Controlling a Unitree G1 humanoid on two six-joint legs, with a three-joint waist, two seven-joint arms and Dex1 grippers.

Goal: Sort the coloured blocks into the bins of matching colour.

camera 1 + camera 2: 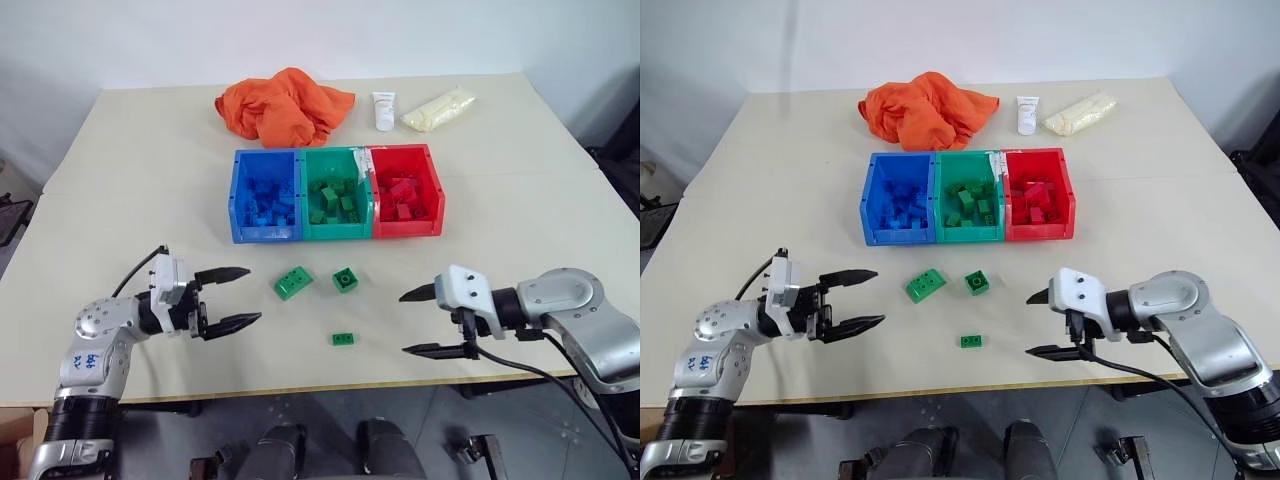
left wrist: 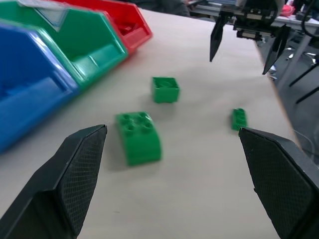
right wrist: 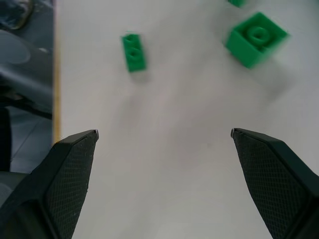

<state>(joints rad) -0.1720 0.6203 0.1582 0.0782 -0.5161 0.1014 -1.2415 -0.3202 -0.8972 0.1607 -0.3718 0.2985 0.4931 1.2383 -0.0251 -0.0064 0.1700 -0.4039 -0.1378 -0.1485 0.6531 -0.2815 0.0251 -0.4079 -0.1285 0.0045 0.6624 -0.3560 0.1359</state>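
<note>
- Left gripper (image 1: 238, 296) is spread wide and empty, low over the worktop (image 1: 120, 180) on the robot's left, fingers pointing toward the loose blocks.
- Right gripper (image 1: 424, 321) likewise spread and empty, near the front edge on the right, fingers pointing left across the worktop (it also shows in the left wrist view, far side of the blocks).
- Three green blocks lie loose on the worktop between the two grippers, in front of the bins:
- larger green block (image 1: 293, 282), studs up, closest to the left gripper.
- square green block (image 1: 345, 279) just beside it on the right, apart, not touching.
- small flat green block (image 1: 343, 338) nearer the front edge, apart from both.
- Bins sit in a joined row mid-worktop: blue bin (image 1: 236, 205) on the left, green bin (image 1: 337, 233) in the middle, red bin (image 1: 432, 190) on the right.
- Each bin holds blocks of its own colour (count not readable).
- Behind the bins: crumpled orange cloth (image 1: 283, 104), white tube (image 1: 384, 110) and a pale bag (image 1: 438, 108) just to the tube's right.
- Neither gripper touches a block or a bin.
</note>
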